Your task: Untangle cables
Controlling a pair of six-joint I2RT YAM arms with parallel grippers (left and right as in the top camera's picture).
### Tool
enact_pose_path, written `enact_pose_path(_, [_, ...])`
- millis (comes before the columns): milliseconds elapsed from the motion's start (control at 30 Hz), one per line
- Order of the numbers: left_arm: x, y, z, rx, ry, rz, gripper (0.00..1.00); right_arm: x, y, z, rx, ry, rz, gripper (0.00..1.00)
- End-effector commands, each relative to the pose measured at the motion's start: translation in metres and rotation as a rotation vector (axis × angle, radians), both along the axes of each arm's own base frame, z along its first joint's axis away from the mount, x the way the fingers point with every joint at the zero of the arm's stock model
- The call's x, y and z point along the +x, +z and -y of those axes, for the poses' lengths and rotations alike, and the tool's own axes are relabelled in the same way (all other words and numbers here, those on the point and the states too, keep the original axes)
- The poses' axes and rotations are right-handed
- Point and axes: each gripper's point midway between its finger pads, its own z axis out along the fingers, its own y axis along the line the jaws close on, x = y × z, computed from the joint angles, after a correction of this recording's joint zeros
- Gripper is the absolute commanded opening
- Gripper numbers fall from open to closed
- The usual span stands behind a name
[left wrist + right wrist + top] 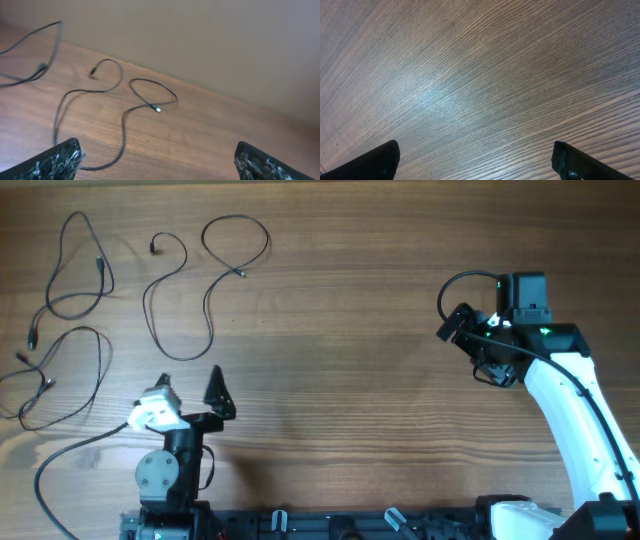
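Overhead view, contents of a wooden table (350,300). Item: cables (180,320), three thin black strands with tiny plug ends, laid out as separate loops, all on the left gripper (189,378) side. Strand one, S-shaped (208,310), lies just beyond the left gripper, its nearest bend close to the fingertips but apart from them. The left wrist view shows it curling ahead, with its pale plug (157,108) lying on the wood. Strand two (75,275), a tall loop, lies farther beyond and to the left of the left gripper. Strand three (70,375), a flatter loop, lies level with the left gripper, on its left. Its ends come near those of strand two; whether they touch cannot be told. Item: left gripper, fingers (55,160) spread wide, nothing between them. Item: right gripper (468,348), well apart to the right of the left gripper, over bare wood, fingers (370,162) likewise spread wide and holding nothing. Item: thicker arm lead (60,455), curving on the table behind and left of the left gripper.
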Motion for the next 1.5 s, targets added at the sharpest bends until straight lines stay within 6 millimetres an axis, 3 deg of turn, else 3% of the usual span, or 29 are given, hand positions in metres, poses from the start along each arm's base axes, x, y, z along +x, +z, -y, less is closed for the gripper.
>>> enact_pose_path(0, [0.000,-0.004,0.012,0.106,-0.080,0.000,1.00,0.000,0.004,-0.002,0.012,0.003,0.013,1.00])
enact_pose_path(833, [0.000,-0.003,0.012,0.101,-0.082,0.002,1.00,-0.001,0.004,-0.001,0.012,-0.001,0.011,1.00])
enact_pose_path(1000, [0.000,-0.003,0.012,0.102,-0.082,0.002,1.00,-0.003,0.019,0.001,0.013,-0.007,0.068,1.00])
enact_pose_path(1133, [0.000,-0.003,0.012,0.102,-0.082,0.002,1.00,-0.025,0.037,-0.002,0.016,0.004,0.170,1.00])
enact_pose_path(1333, [0.000,-0.003,0.012,0.102,-0.082,0.002,1.00,-0.076,0.053,0.000,0.022,0.006,0.400,1.00])
enact_pose_path(1467, [0.000,-0.003,0.012,0.102,-0.082,0.002,1.00,-0.095,0.071,0.000,0.026,0.006,0.543,1.00])
